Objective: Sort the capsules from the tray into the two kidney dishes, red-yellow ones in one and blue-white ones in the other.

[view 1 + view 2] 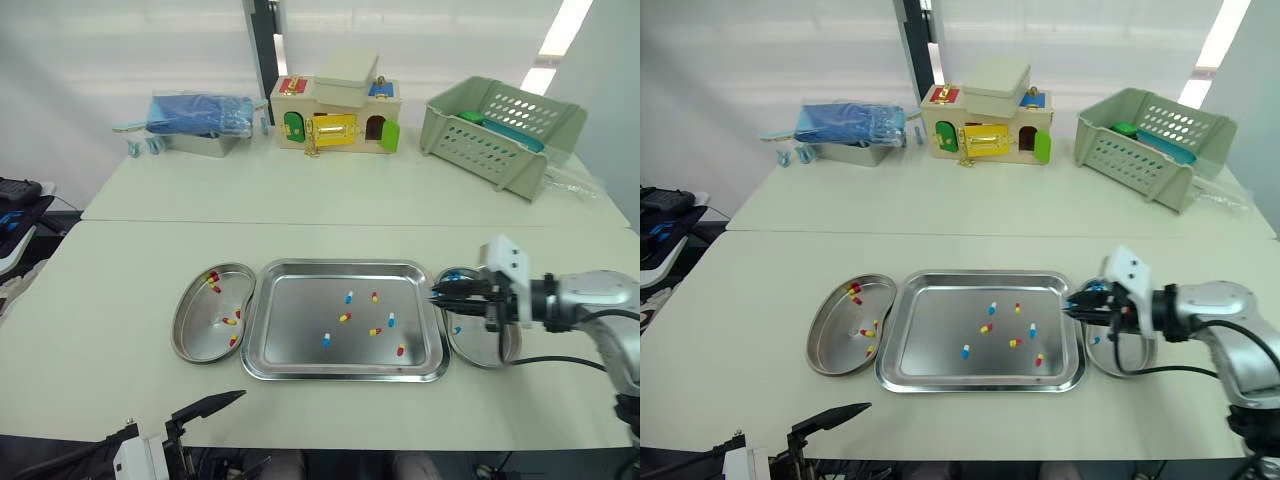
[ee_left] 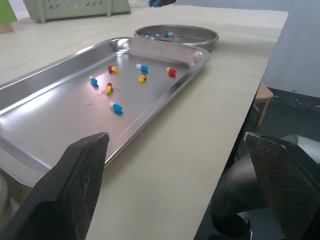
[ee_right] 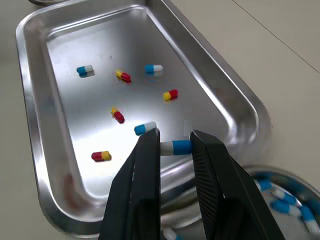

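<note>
The steel tray [image 1: 340,266] lies in the middle of the table with several loose capsules, red-yellow [image 1: 344,317] and blue-white [image 1: 326,340]. The left kidney dish [image 1: 195,335] holds red-yellow capsules [image 1: 212,281]. In the right kidney dish [image 1: 483,356] lie blue-white capsules [image 3: 287,200]. My right gripper [image 3: 175,135] is shut on a blue-white capsule [image 3: 176,147], hovering over the tray's right rim next to the right dish [image 3: 280,175]. My left gripper [image 1: 215,404] stands open with nothing in it, low off the table's front edge, pointing toward the tray [image 2: 150,95].
At the back of the table stand a wooden toy house [image 1: 338,110], a green plastic basket [image 1: 500,130] to the right and a blue bag on a box [image 1: 200,120] to the left. Bare tabletop surrounds the tray and dishes.
</note>
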